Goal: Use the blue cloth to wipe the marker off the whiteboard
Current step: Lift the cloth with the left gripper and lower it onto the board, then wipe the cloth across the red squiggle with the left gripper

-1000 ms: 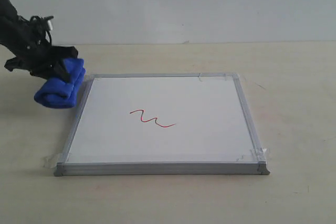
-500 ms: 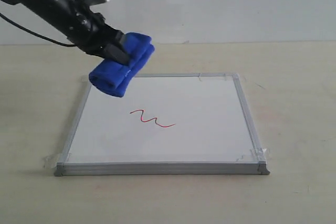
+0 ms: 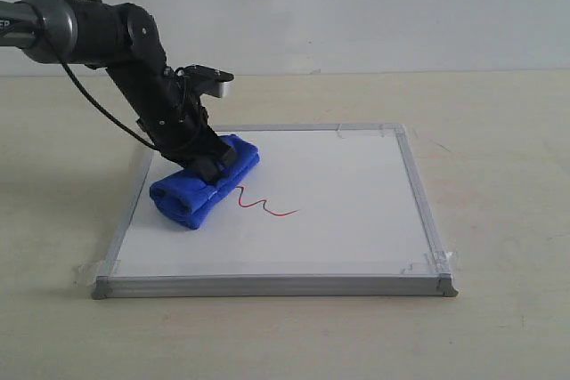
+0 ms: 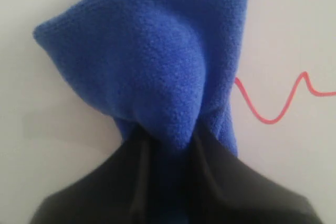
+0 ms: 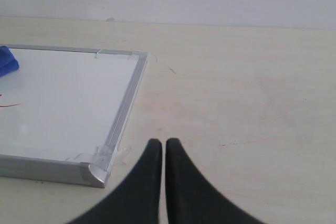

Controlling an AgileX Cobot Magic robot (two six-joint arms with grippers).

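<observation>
The whiteboard point(image 3: 338, 211) lies flat on the table, silver-framed. On its left half rests the blue cloth point(image 3: 198, 186), a thick folded bundle, with my left gripper point(image 3: 214, 159) shut on it from above. The cloth covers the left end of the red marker squiggle point(image 3: 267, 206); the rest of the line runs right from the cloth's edge. In the left wrist view the blue cloth point(image 4: 157, 61) fills the middle of the frame, pinched in my left gripper point(image 4: 165, 148), and the marker line point(image 4: 273, 108) shows beside it. My right gripper point(image 5: 160, 145) is shut with nothing in it, over the table off the whiteboard's point(image 5: 63, 98) corner.
The beige table point(image 3: 499, 131) surrounds the board, with a pale wall behind. Clear tape point(image 3: 436, 264) holds the board's corners. The left arm point(image 3: 134, 60) leans in from the upper left over the board's left edge.
My left gripper carried the blue cloth from beside the board's left edge, up and over it, then down onto the board, covering the squiggle's left end.
</observation>
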